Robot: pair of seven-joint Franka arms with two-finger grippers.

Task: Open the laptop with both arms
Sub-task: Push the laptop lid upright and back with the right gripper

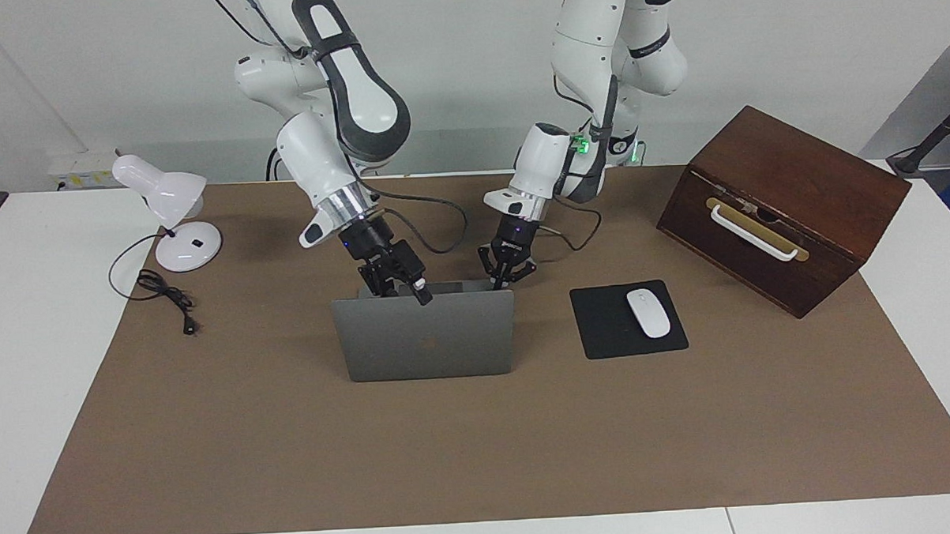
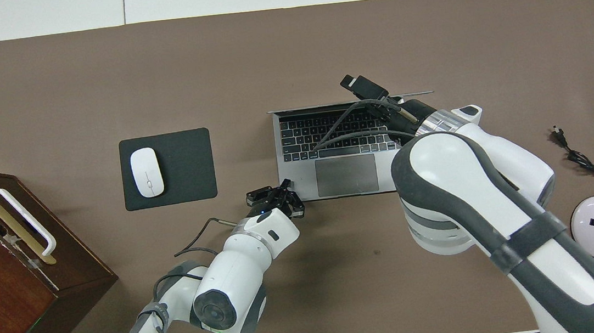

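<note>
Right gripper [image 1: 418,291] sits at the laptop [image 1: 426,336] lid's top edge, about midway along it. Whether its fingers pinch the edge or only push on it, you cannot tell from either view. Left gripper [image 1: 509,272], fingertips pressed together, bears on the corner of the laptop's base [image 2: 298,180] nearest the robots, toward the left arm's end of the table. It looks to be pinning the base down.

Laptop stands mid-mat, between the mouse pad [image 1: 603,326] and the desk lamp [image 1: 174,214]. Lid is close to upright, hinge on the side farthest from the robots, keyboard [image 2: 329,133] and trackpad [image 2: 346,175] exposed in the overhead view.

Key relation for you: the lid's long edge runs across the table, from one arm's end to the other, and the hinge line lies parallel to it. Any further opening means carrying that top edge away from the robots, over the hinge. Right arm is the one on the lid; left arm holds the base.

Judgement: task looks nearly done. Watch for base lifting if the left gripper slips.
</note>
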